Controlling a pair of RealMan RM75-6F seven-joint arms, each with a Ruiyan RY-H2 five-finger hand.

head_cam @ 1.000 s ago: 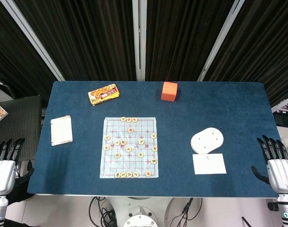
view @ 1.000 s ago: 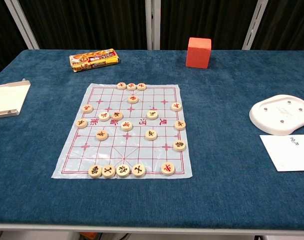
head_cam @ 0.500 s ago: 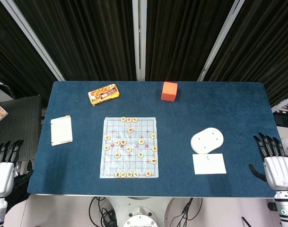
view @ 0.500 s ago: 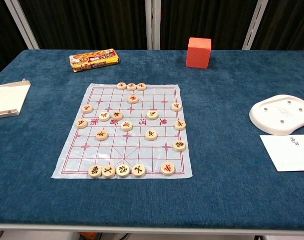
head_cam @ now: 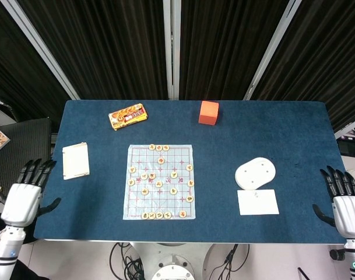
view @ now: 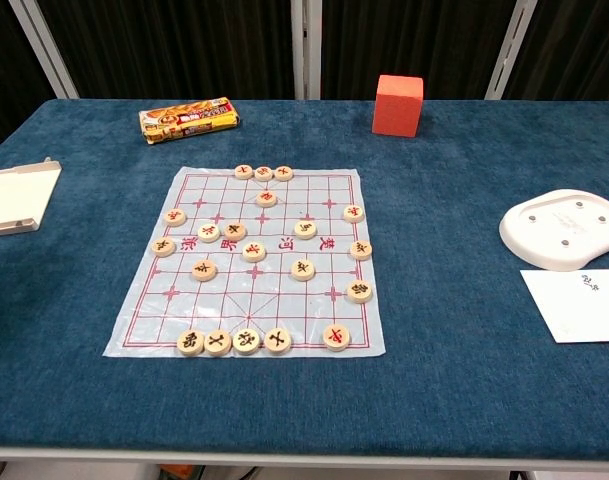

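Observation:
A Chinese chess sheet (head_cam: pixel 160 181) (view: pixel 254 260) lies in the middle of the blue table (head_cam: pixel 282 134), with several round wooden pieces (view: pixel 247 341) on it. My left hand (head_cam: pixel 24 195) hovers off the table's left edge, fingers spread and empty, nearest the white tray (head_cam: pixel 75 160). My right hand (head_cam: pixel 345 204) stays off the right edge, fingers apart and holding nothing, nearest the white paper (head_cam: pixel 257 202). Neither hand shows in the chest view.
An orange block (head_cam: pixel 208 112) (view: pixel 398 104) and a snack packet (head_cam: pixel 127 116) (view: pixel 189 118) sit near the far edge. A white oval dish (head_cam: pixel 255 173) (view: pixel 564 228) lies upside down at the right, the paper (view: pixel 579 305) just in front of it. The white tray (view: pixel 16 197) is at left.
My left hand has risen and moved right, closer to the table's left edge. My right hand stayed almost in place.

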